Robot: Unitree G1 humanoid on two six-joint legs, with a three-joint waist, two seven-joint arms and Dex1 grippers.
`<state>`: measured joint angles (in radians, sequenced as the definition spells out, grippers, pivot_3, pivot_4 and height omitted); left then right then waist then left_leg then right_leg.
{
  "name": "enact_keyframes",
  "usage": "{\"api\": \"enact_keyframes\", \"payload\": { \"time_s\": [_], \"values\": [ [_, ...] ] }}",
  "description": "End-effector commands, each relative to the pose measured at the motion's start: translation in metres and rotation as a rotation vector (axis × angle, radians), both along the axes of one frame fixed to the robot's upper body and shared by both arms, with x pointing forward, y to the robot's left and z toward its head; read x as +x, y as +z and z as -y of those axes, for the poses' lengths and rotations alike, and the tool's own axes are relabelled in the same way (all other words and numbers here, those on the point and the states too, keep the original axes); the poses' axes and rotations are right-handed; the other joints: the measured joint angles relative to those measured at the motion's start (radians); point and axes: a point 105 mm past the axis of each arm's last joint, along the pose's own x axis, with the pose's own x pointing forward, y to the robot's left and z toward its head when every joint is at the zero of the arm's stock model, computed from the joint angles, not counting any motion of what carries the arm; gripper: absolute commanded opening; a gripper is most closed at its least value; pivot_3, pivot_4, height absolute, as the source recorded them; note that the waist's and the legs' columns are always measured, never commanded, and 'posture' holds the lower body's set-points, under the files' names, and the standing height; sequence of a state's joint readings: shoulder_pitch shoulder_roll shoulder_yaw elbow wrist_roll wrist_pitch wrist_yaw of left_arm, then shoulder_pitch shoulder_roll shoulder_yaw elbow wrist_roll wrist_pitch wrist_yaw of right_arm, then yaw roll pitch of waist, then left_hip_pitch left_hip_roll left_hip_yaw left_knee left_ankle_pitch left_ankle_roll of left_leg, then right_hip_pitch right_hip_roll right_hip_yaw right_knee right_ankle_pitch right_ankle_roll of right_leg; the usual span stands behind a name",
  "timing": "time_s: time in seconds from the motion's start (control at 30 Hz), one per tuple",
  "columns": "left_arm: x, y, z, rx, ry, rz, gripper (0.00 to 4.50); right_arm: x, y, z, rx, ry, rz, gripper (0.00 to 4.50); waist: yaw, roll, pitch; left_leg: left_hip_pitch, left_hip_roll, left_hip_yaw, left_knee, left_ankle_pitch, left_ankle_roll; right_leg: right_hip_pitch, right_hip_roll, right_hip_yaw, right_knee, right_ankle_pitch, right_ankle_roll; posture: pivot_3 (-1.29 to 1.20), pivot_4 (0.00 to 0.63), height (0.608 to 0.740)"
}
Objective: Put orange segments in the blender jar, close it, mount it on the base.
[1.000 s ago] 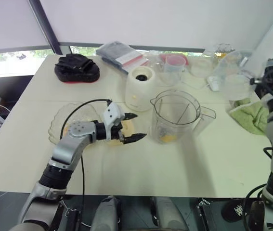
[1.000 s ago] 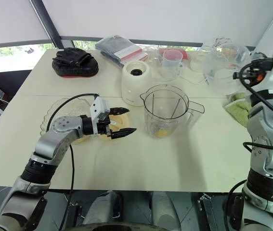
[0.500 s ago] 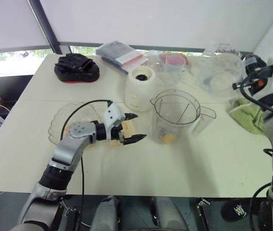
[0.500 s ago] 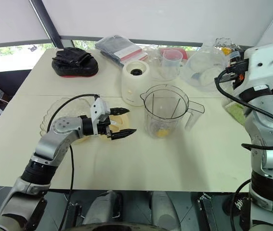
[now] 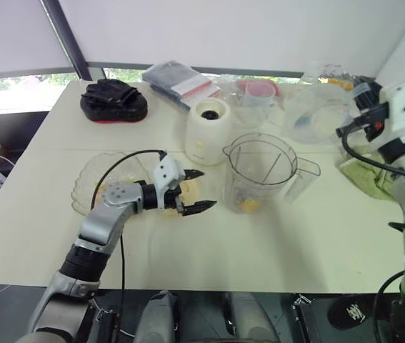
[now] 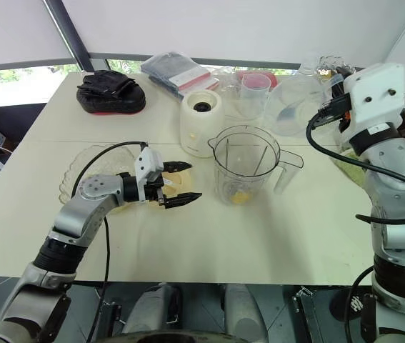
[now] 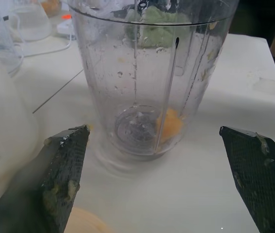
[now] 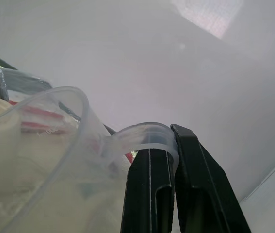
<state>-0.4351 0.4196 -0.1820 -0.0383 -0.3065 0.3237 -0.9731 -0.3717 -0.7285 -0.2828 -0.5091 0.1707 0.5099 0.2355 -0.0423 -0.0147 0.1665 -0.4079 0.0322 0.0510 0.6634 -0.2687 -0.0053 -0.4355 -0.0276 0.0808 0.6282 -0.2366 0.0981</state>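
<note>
Blender jar [image 5: 261, 172] stood upright on the table [image 5: 316, 236], just ahead of my left gripper [image 5: 190, 191], whose fingers were spread wide and empty. I saw bare tabletop between them, and the base [image 5: 206, 131] just beside the jar. Clear-walled, it had an orange segment [image 7: 169, 124] at its bottom by the blade hub. My right gripper [image 8: 173, 160] (raised off to the far side) was clamped on the handle of a clear jug [image 6: 293, 105].
</note>
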Motion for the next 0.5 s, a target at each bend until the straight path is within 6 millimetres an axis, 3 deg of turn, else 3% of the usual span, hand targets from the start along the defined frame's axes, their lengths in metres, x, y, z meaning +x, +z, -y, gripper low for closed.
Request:
{"api": "enact_keyframes", "payload": {
  "time_s": [0.03,0.5],
  "values": [
    [-0.0003,0.0079,0.0021,-0.018,-0.009,0.023,4.50,-0.0139,0.0195,-0.0103,-0.094,0.022,0.100,0.03,0.000,0.000,0.000,0.000,0.000,0.000,0.000,0.000,0.000,0.000,0.000,0.000,0.000,0.000,0.000,0.00,0.150,0.740],
    [0.0002,0.0124,0.0047,-0.014,-0.014,0.033,4.50,-0.0136,0.0108,-0.0167,-0.250,0.035,0.092,0.03,0.000,0.000,0.000,0.000,0.000,0.001,0.000,0.000,0.000,0.000,0.000,0.000,0.000,0.000,0.000,0.00,0.150,0.740]
  ]
}}
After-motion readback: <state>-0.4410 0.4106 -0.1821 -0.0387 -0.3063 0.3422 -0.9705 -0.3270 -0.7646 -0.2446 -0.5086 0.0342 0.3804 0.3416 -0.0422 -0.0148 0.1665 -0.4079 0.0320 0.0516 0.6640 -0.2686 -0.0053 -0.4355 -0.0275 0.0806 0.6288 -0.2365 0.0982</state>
